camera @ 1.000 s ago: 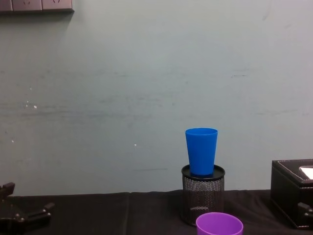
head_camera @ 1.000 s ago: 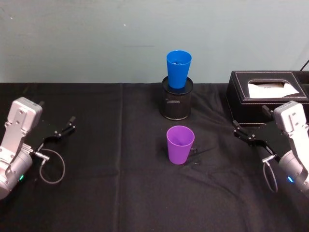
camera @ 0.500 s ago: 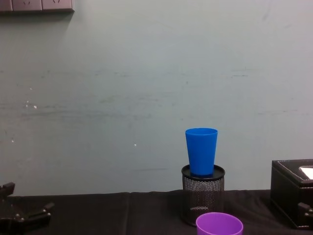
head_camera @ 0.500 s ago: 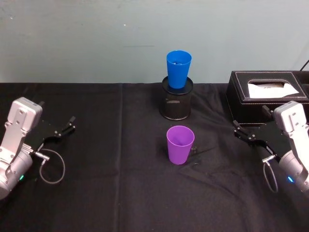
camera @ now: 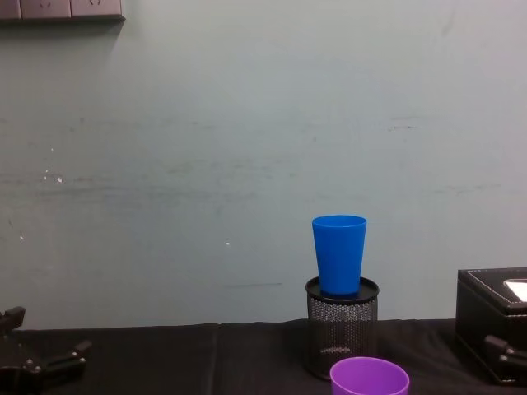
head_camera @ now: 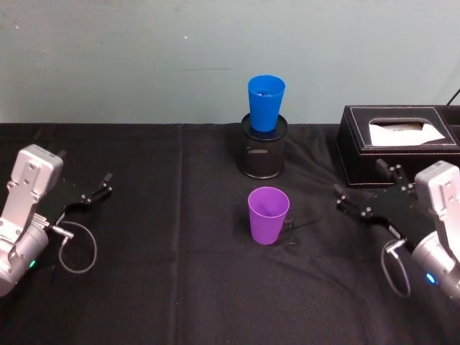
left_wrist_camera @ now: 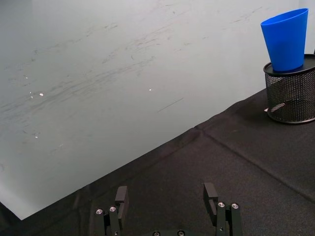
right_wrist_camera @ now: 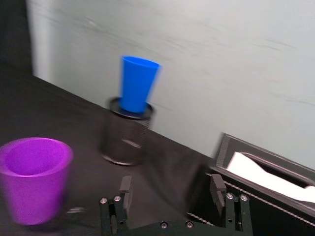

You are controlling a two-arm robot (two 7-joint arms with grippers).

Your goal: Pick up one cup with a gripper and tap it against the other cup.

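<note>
The purple cup [head_camera: 269, 214] stands upright in the middle of the black table. Behind it the blue cup [head_camera: 266, 103] sits upright in the top of a black mesh holder [head_camera: 262, 154]. My right gripper [head_camera: 357, 185] is open and empty, right of the purple cup and a hand's width away, its jaws pointing back and left past the cup. The right wrist view has the open gripper [right_wrist_camera: 171, 186] with the purple cup [right_wrist_camera: 34, 177] off to one side and the blue cup [right_wrist_camera: 138, 83] farther back. My left gripper [head_camera: 97, 190] rests open at the table's left, also seen as [left_wrist_camera: 166, 194].
A black tissue box [head_camera: 399, 144] stands at the back right, just behind the right gripper. A black cloth [head_camera: 165, 273] covers the table, with a pale wall behind. Cable loops hang from both wrists.
My right gripper has moved left and a little forward, from beside the tissue box toward the purple cup. The left arm and both cups have not moved.
</note>
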